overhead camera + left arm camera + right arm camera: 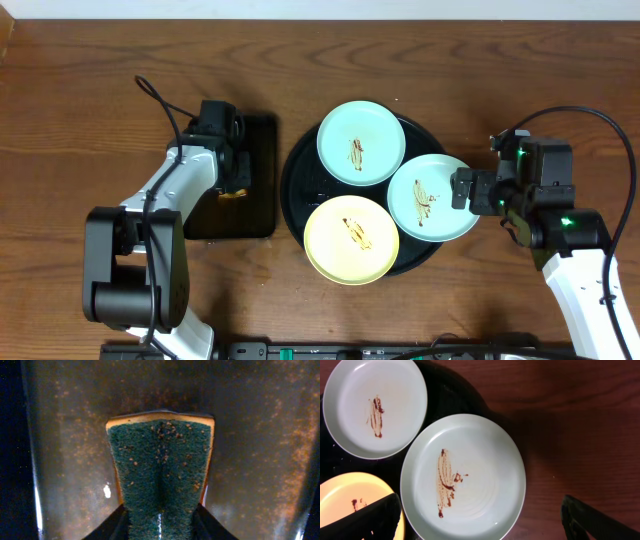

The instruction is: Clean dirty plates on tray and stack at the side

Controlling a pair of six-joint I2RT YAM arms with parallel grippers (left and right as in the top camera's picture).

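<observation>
Three smeared plates lie on the round black tray (298,185): a mint plate (360,142) at the back, a mint plate (432,197) at the right, and a yellow plate (351,238) at the front. My right gripper (470,190) is open and hovers over the right plate's outer edge. In the right wrist view its fingers (487,520) straddle that plate (470,480); the other mint plate (375,405), the yellow plate (342,502) and the tray (390,464) show too. My left gripper (232,178) is shut on a green-faced sponge (160,460).
The smaller rectangular black tray (255,215) lies left of the round tray, under my left gripper; its wet, speckled surface (260,435) fills the left wrist view. Bare wooden table (80,120) surrounds both trays. A cable loops behind the left arm.
</observation>
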